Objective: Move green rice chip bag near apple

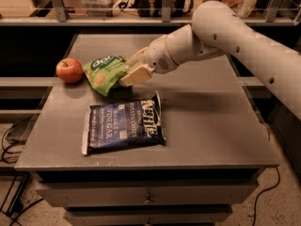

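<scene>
The green rice chip bag [104,72] is at my gripper [129,72], which is opening to let go of the bag's right end. The bag is low over the left part of the grey table [207,121], its left edge right beside the red-orange apple [69,70]. I cannot tell whether the bag touches the apple or the table. My white arm [235,41] reaches in from the upper right.
A dark blue Kettle chip bag [123,124] lies flat on the table, just in front of the gripper. The table has drawers [146,197] below its front edge. A shelf rail with clutter [160,4] runs behind the table.
</scene>
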Tool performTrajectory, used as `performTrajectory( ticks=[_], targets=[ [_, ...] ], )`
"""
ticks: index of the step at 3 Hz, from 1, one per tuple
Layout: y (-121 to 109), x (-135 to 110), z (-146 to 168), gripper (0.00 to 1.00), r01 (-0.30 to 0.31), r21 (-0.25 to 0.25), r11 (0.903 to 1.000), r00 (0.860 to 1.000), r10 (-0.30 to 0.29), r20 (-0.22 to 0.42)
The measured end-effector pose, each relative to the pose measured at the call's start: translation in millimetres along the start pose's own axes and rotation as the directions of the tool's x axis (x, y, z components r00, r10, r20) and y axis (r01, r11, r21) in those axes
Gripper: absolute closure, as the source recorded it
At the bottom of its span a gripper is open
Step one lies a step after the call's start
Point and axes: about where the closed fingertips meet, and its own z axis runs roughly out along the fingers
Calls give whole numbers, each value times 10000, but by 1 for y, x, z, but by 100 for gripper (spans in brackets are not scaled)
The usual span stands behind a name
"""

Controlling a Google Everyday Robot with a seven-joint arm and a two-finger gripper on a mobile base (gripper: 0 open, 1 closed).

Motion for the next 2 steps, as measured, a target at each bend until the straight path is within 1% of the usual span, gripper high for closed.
performTrajectory(
  ticks=[1,2],
  targets=[
    [1,-1,1,0,30,-39,10000,10000,-30,8],
    [1,-1,1,0,30,-41,10000,10000,-30,8]
  ],
)
